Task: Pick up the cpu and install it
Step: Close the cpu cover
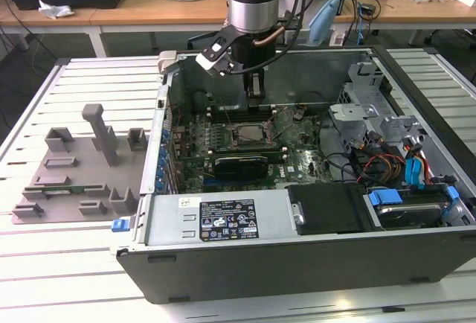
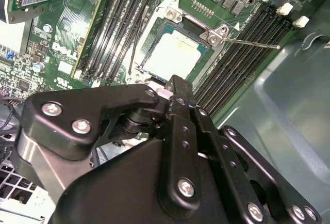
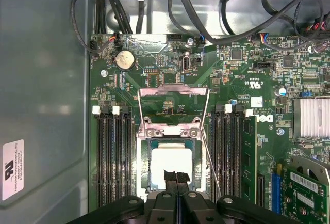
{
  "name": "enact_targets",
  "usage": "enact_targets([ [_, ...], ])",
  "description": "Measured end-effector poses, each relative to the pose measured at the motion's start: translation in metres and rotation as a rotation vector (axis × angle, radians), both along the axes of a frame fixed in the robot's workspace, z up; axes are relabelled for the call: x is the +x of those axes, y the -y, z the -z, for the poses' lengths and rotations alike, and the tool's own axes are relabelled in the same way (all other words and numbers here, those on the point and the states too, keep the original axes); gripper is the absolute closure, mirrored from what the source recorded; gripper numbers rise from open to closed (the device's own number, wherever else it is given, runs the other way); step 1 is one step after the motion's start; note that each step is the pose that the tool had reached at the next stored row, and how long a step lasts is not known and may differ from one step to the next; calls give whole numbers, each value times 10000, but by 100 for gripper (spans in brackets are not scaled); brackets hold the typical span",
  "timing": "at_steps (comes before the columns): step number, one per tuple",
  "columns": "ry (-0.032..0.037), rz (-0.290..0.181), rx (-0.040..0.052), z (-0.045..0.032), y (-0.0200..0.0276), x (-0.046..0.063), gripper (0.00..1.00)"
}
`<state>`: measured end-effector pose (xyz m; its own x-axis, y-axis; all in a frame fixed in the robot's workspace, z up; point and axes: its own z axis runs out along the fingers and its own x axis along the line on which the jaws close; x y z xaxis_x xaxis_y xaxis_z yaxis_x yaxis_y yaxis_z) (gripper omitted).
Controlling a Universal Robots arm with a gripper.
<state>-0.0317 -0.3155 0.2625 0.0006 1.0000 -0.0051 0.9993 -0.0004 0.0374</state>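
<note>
Gripper (image 3: 175,176) hung straight down into the open computer case (image 1: 297,260), its fingers drawn together tip against tip with nothing visible between them. Directly beneath those tips lay the cpu (image 3: 167,163), flat in the socket frame (image 3: 167,131) with its bright metal top facing up. The tips stood over the edge of the chip nearest the gripper's body, not over its middle. Whether they actually touched the metal could not be told from either wrist view.

Beyond the socket from the gripper, the load plate (image 3: 174,90) was swung back on its hinge. The thin retention lever (image 2: 252,42) stood free just beside the socket. Both were probably left that way to keep the socket open from above so the chip could go in unobstructed. Since the cpu (image 2: 178,53) sat square and level inside the frame, the placing looked done, while the plate had not yet been closed over it.

Rows of memory slots (image 3: 113,157) flanked the socket on both sides of the fingers, so a narrow, closed pair probably suited that tight space. A grey moulded tray (image 1: 74,181) sat well apart from the gripper (image 1: 254,103), outside the case wall.
</note>
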Motion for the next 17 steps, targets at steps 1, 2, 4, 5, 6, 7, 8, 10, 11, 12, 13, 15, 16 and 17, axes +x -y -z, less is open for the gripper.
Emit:
enact_targets([
  [1,0,0,0,0,0,0,89],
  [2,0,0,-1,-1,0,0,89],
  [4,0,0,0,-2,0,0,89],
  [5,-1,0,-2,-2,0,0,89],
  [6,-1,-1,-2,-4,0,0,89],
  [7,-2,0,-5,-12,0,0,89],
  [8,-1,0,-2,-20,0,0,89],
  [10,0,0,-1,-55,0,0,89],
  [11,0,0,-1,-85,0,0,89],
  [12,0,1,0,-110,-1,0,89],
  [13,1,0,0,-147,-1,0,89],
  [15,0,0,0,-241,0,0,89],
  [16,0,0,-1,-278,0,0,89],
  [17,1,0,1,-287,-1,0,89],
])
